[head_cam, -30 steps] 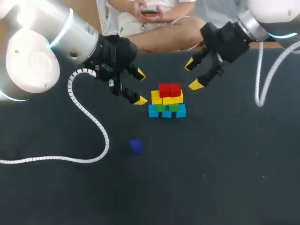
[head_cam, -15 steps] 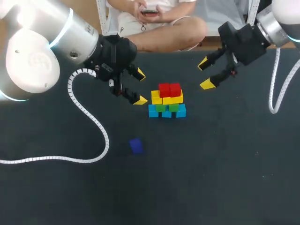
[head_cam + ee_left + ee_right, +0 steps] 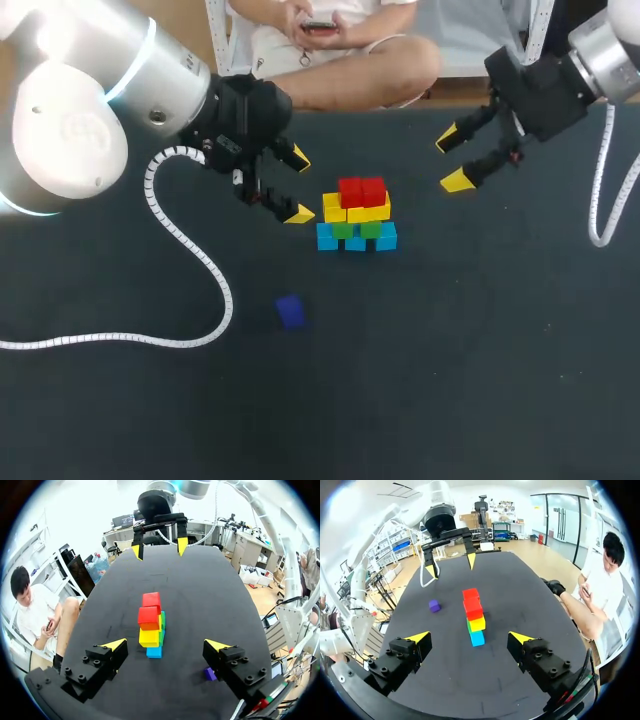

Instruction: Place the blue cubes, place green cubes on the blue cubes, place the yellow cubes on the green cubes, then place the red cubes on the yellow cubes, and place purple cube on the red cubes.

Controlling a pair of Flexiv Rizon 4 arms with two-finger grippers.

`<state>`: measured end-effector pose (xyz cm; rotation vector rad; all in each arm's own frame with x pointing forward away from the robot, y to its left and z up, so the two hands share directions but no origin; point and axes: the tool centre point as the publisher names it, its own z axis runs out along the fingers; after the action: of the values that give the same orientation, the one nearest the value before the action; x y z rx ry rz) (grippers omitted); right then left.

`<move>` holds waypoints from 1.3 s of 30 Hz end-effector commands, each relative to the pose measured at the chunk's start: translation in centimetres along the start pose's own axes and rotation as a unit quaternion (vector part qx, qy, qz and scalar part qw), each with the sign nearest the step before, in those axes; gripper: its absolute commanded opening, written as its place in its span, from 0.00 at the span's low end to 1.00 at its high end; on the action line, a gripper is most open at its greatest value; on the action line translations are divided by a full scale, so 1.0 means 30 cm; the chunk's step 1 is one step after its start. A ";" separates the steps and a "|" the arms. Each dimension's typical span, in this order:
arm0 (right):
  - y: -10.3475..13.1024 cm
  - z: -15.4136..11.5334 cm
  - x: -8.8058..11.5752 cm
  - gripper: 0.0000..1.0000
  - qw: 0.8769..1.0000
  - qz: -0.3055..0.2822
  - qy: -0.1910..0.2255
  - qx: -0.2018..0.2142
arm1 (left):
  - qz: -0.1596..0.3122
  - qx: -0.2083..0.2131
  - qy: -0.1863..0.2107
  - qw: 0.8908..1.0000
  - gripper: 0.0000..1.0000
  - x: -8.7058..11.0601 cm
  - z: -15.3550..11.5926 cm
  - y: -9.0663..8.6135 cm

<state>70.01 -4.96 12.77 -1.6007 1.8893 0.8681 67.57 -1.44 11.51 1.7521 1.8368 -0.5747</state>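
**Four layers stacked, purple cube loose**

Blue cubes (image 3: pixel 356 239) make the base row, w/ green cubes (image 3: pixel 357 229) on them, yellow cubes (image 3: pixel 357 211) above and red cubes (image 3: pixel 362 190) on top. It's a stepped pile, wider at the bottom, toward the table's far edge, approx mid-width. All are small plain blocks: sharp-edged, solid-coloured, smooth w/ a slight sheen. The yellow layer sits a bit skewed, one block jutting toward the left edge. Purple cube (image 3: pixel 290 311) lies alone, flat on the table (image 3: pixel 480 360), apart from the pile toward the near edge. The table top is matt black, faintly speckled.

Left gripper (image 3: pixel 299 186) has black fingers w/ yellow wedge tips, spread apart, nothing between. It is just beside the pile on its left-edge side, not touching. Right gripper (image 3: pixel 452 161) is also spread wide & empty, off toward the far right corner. A white ribbed hose (image 3: pixel 205 262) from the left arm loops over the table toward the left edge.

Hard to see:
- The green layer is mostly covered; the left wrist view shows only a thin edge of it.
- The no. of cubes per layer can't be told for sure.
- In the left wrist view the purple cube is half hidden behind a finger.
- Both arms are cut off at the head view's edges.
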 end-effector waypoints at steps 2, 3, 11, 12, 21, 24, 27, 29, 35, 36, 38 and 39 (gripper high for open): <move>0.000 0.000 0.000 1.00 1.000 0.000 -0.001 0.000 | 0.001 0.001 -0.001 1.000 1.00 0.004 -0.001 0.002; 0.000 0.000 0.000 1.00 1.000 0.000 -0.001 0.000 | 0.001 0.001 -0.001 1.000 1.00 0.004 -0.001 0.002; 0.000 0.000 0.000 1.00 1.000 0.000 -0.001 0.000 | 0.007 -0.025 -0.008 1.000 1.00 0.006 -0.049 -0.035; 0.000 0.000 0.000 1.00 1.000 0.000 -0.001 0.000 | 0.005 -0.029 -0.011 1.000 1.00 0.011 -0.058 -0.050; 0.000 0.000 0.000 1.00 1.000 0.000 -0.001 0.000 | -0.076 -0.045 0.020 0.996 1.00 0.072 -0.090 -0.233; 0.000 0.000 0.000 1.00 1.000 0.000 -0.001 0.000 | -0.105 -0.055 0.032 0.992 1.00 0.079 -0.097 -0.308; 0.000 0.000 0.000 1.00 1.000 0.000 -0.001 0.000 | -0.136 -0.062 0.037 0.988 1.00 0.081 -0.089 -0.377; 0.000 0.000 0.000 1.00 1.000 0.000 -0.001 0.000 | -0.154 -0.064 0.042 0.985 1.00 0.079 -0.074 -0.413; 0.000 0.000 0.000 1.00 1.000 0.000 -0.001 0.000 | -0.188 -0.055 0.052 0.979 1.00 0.069 -0.027 -0.496; 0.000 0.000 0.000 1.00 1.000 0.000 -0.001 0.000 | -0.193 -0.057 0.051 0.978 1.00 0.070 -0.023 -0.506; 0.000 0.000 0.000 1.00 1.000 0.000 -0.001 0.000 | -0.198 -0.054 0.059 0.977 1.00 0.073 -0.012 -0.525; 0.000 0.000 0.000 1.00 1.000 0.000 -0.001 0.000 | -0.201 -0.055 0.062 0.976 1.00 0.076 -0.007 -0.534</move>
<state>70.06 -4.96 12.76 -1.6012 1.8891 0.8689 52.00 -0.32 9.52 1.3979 2.2773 -0.5688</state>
